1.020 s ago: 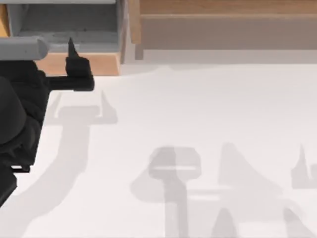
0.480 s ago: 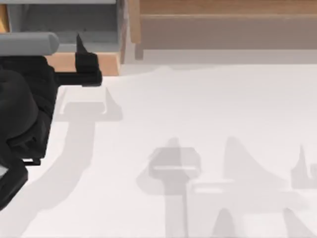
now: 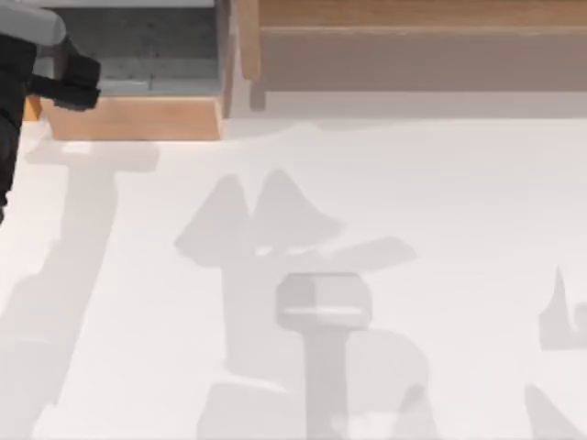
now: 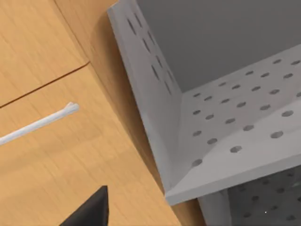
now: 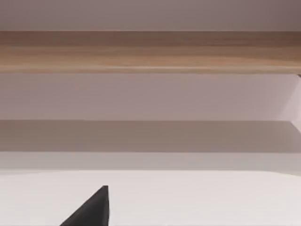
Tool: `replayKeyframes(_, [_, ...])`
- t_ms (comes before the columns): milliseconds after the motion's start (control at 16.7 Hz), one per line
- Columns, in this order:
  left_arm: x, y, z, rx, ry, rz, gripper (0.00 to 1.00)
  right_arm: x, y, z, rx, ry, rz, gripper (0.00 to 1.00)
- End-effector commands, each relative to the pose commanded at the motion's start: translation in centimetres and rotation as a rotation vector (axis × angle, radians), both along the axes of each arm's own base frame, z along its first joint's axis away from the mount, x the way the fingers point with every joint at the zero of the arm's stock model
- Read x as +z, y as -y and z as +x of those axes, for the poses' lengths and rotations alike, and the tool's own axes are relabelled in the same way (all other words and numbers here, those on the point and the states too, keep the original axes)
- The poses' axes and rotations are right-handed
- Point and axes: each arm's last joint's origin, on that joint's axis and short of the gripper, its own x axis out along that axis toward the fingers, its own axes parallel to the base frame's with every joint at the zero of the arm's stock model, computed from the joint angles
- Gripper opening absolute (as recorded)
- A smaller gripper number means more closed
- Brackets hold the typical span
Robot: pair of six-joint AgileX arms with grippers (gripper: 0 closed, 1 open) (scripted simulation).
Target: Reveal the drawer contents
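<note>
Top view: a wood rail with a leg lay along the far edge, from 12 round to 2 o'clock, partly cut off by the frame. The grey-lined box point(image 3: 138, 117) with the tan wood front sat at 11 o'clock, just beside the rail. Left gripper point(image 3: 66, 73) was at 10 o'clock, over that box's near-left corner; I could not tell whether its fingers were open or closed. Left wrist view: one dark fingertip point(image 4: 94, 209) over a wood panel carrying a thin white bar point(image 4: 37, 125), probably a handle, with a perforated grey wall point(image 4: 155, 94) close by. Right gripper point(image 5: 91, 212) faced a wood rail point(image 5: 150, 52) across bare floor; finger state not readable either. Risks, as judged: the left arm was placed at the wood drawer front, with the box close beside it; a fingertip could catch the perforated wall; the slim bar could slip from a shallow or skewed grip.
</note>
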Motion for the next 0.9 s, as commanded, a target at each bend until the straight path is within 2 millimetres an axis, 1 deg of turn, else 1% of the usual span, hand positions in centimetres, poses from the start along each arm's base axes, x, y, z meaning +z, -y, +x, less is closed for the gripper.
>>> replayKeyframes(120, [-1.2,-3.9,2.6,0.021,-0.024,0.205,1.00,0.0,0.0,0.0,0.000,0.000,0.000,1.00])
replayKeyframes(240, [-2.7,-7.9,4.6,0.026,-0.052,0.418,1.00,0.0,0.0,0.0,0.000,0.000,0.000,1.00])
replayKeyframes(360, [-4.5,-11.6,6.0,0.012,-0.072,0.619,1.00,0.0,0.0,0.0,0.000,0.000,0.000,1.00])
replayKeyframes(480, [-6.3,-14.7,6.9,-0.014,-0.083,0.793,1.00,0.0,0.0,0.0,0.000,0.000,0.000,1.00])
replayKeyframes(600, [-8.0,-17.1,7.4,-0.046,-0.084,0.930,1.00,0.0,0.0,0.0,0.000,0.000,0.000,1.00])
replayKeyframes(720, [-9.4,-18.9,7.6,-0.076,-0.077,1.027,1.00,0.0,0.0,0.0,0.000,0.000,0.000,1.00])
replayKeyframes(780, [-10.0,-19.5,7.7,-0.089,-0.072,1.060,1.00,0.0,0.0,0.0,0.000,0.000,0.000,1.00])
replayKeyframes(900, [-10.7,-19.9,7.9,-0.109,-0.063,1.096,1.00,0.0,0.0,0.0,0.000,0.000,0.000,1.00])
